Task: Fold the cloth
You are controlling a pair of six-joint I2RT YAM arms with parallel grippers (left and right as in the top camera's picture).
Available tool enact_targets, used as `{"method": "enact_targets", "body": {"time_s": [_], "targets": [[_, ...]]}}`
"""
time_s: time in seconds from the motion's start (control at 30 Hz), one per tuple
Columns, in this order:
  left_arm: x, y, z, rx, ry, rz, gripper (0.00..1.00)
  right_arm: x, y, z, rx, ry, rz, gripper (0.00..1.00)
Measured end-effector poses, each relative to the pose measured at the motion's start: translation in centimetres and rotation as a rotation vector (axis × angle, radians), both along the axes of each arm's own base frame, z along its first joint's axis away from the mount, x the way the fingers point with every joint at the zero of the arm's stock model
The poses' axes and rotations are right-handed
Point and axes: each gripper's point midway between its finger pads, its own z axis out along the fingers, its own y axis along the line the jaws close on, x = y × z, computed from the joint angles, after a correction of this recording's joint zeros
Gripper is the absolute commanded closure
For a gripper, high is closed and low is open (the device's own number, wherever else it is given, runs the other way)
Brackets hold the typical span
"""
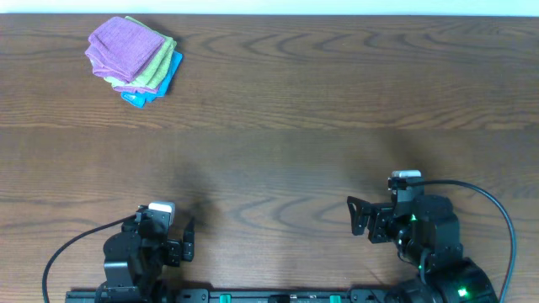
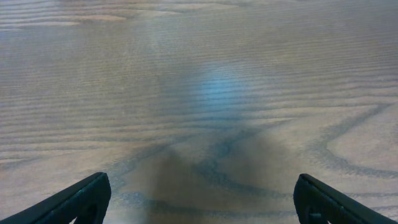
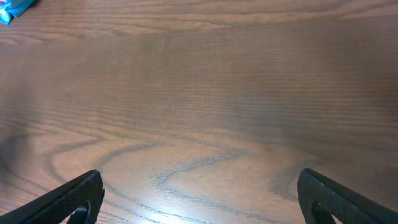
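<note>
The wide wooden table is dark brown with wavy, looping grain. Far ahead of the left arm's black jaws, a square purple terry cloth tops a lime-green cloth and a bright blue cloth.

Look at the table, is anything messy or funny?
Slightly: the cloth stack in the far left corner is untidy. The purple cloth sits crooked on top, with a green cloth and a blue cloth poking out. Nothing looks spilled or torn.
</note>
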Motion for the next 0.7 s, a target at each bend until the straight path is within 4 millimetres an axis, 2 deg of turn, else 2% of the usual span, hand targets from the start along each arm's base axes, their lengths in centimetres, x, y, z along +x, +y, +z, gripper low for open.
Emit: {"method": "enact_targets", "body": {"time_s": [0.43, 0.6, 0.7], "targets": [[0.0, 0.0, 0.0, 0.000, 0.000, 0.000, 0.05, -0.2, -0.1, -0.1, -0.004, 0.004, -0.002, 0.01], [0.0, 0.0, 0.0, 0.000, 0.000, 0.000, 0.05, 0.0, -1.5, 0.0, -0.052, -0.026, -0.054, 0.01], [0.0, 0.0, 0.0, 0.000, 0.000, 0.000, 0.05, 0.0, -2.3, -0.6, -0.084, -0.053, -0.069, 0.01]]}}
